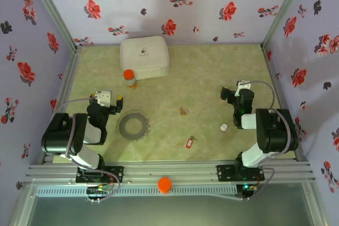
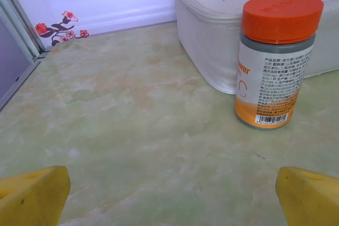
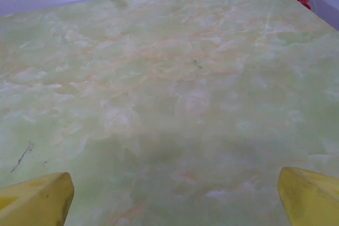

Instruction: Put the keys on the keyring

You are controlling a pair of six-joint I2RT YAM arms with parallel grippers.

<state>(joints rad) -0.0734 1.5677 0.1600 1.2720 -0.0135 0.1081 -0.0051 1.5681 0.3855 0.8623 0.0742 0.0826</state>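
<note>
The keyring (image 1: 133, 125), a dark grey beaded loop, lies flat on the table just right of my left arm. One key with a brassy head (image 1: 183, 111) rests near the table's middle. The other key, with a red tag (image 1: 189, 142), lies nearer the front. My left gripper (image 1: 112, 101) stands open at the left, behind the keyring, its yellow fingertips (image 2: 32, 197) wide apart over bare table. My right gripper (image 1: 231, 95) is open at the right, well away from both keys, yellow fingertips (image 3: 34, 199) spread over bare tabletop.
A white zipped case (image 1: 144, 56) sits at the back, with an orange-capped bottle (image 1: 129, 79) in front of it; the bottle (image 2: 275, 62) stands ahead and to the right of my left gripper. A small white round cap (image 1: 224, 127) lies by the right arm. Flowered walls enclose the table.
</note>
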